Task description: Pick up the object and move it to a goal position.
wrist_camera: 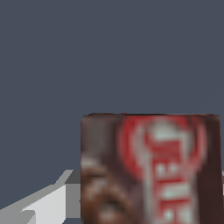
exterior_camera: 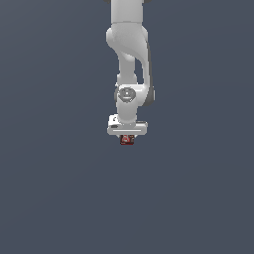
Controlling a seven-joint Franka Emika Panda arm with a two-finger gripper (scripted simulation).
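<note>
The object (exterior_camera: pixel 127 140) is a small dark-red boxy block with white and dark markings. In the exterior view it sits directly under the white hand of the arm, between the fingers of my gripper (exterior_camera: pixel 127 139). In the wrist view the object (wrist_camera: pixel 151 170) is very close and fills much of the picture, showing a red and white label. One grey finger (wrist_camera: pixel 48 203) presses against its side; the other finger is on the opposite side, barely showing at the right edge. The gripper is shut on the object. I cannot tell whether the block rests on the surface or hangs above it.
A plain dark blue-grey surface (exterior_camera: pixel 59 198) fills both views around the arm. The white arm (exterior_camera: pixel 128 59) comes down from the top of the exterior view. No goal marker shows.
</note>
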